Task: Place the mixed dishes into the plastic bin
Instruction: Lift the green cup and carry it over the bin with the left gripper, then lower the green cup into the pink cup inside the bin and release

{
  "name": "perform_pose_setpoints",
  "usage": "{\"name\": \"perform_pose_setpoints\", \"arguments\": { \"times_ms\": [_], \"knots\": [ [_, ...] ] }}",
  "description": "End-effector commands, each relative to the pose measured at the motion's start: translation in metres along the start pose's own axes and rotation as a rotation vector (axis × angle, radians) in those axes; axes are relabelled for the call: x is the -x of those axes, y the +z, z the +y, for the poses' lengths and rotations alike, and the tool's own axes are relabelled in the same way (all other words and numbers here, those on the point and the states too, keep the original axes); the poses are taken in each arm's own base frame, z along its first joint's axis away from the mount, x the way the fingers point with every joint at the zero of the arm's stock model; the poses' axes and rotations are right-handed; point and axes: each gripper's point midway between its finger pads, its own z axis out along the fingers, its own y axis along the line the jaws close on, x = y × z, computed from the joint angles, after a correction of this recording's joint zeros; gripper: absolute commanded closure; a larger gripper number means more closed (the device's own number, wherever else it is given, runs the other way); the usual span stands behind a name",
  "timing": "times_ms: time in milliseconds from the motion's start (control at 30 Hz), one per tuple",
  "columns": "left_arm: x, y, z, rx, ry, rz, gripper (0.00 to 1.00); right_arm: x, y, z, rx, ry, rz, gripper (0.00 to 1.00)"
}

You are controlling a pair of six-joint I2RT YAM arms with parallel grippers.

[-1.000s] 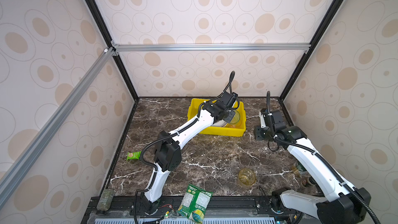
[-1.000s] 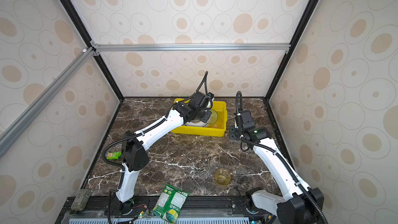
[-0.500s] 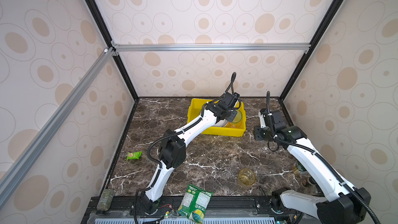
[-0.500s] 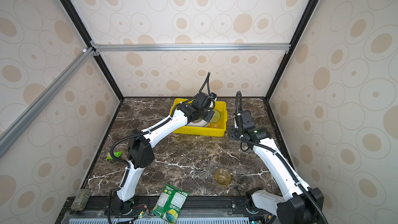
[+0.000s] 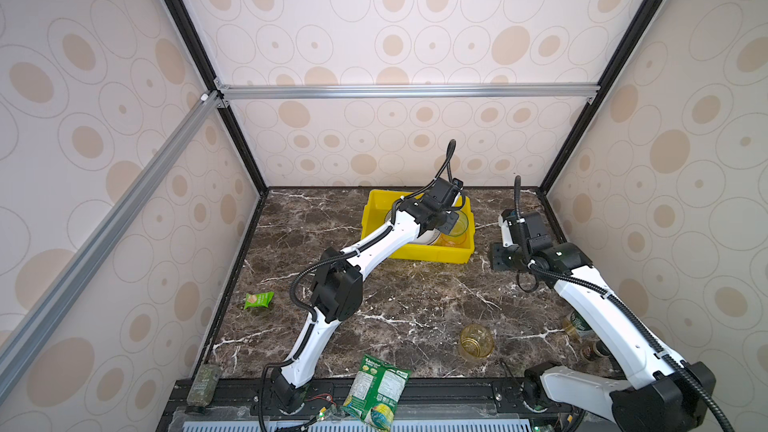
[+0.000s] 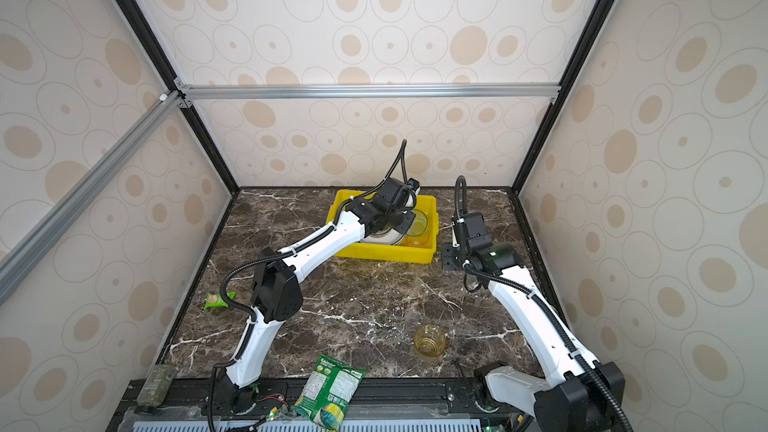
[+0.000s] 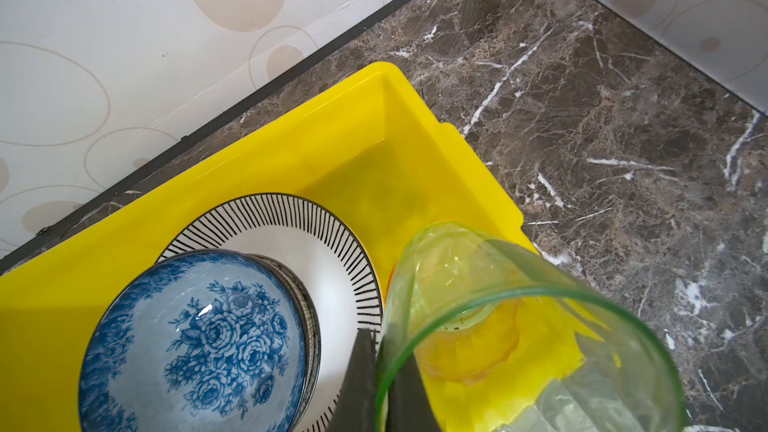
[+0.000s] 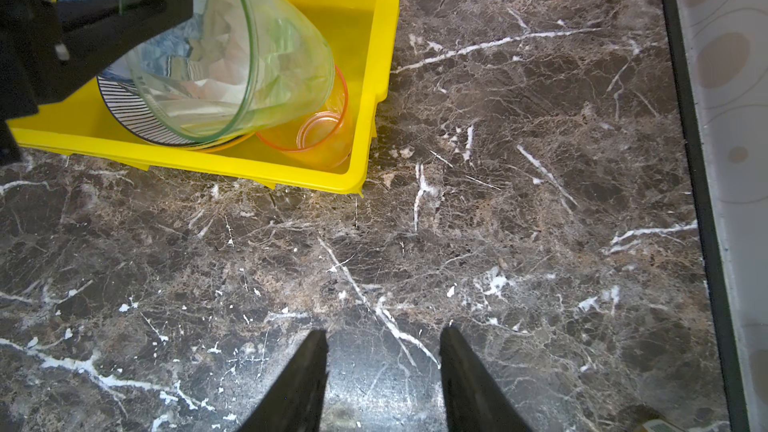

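One green tumbler (image 8: 232, 56) pinched in left jaws over yellow bin (image 7: 353, 126); right jaws spread.

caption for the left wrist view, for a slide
Tilted green glass in left gripper over yellow bin, beside blue bowl and striped plate

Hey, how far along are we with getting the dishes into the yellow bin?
Done: the striped plate, blue bowl and orange tumbler sit in the bin. In hand: the left gripper is shut on the green glass, tilted over the bin. Left: the amber glass stands on the table near the front. The right gripper is open and empty.
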Motion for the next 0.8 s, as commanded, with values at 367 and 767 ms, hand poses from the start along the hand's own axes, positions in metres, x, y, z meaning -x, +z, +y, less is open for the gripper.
{"name": "perform_pose_setpoints", "arguments": {
  "times_ms": [367, 767],
  "knots": [
    [0.002, 0.009, 0.003, -0.009, -0.012, 0.001, 1.0, 0.0, 0.0, 0.003, 0.018, -0.008, -0.007, 0.53],
    [-0.005, 0.016, 0.001, -0.016, -0.017, 0.023, 1.0, -0.002, 0.002, 0.004, 0.025, -0.008, -0.002, 0.53]
  ]
}}
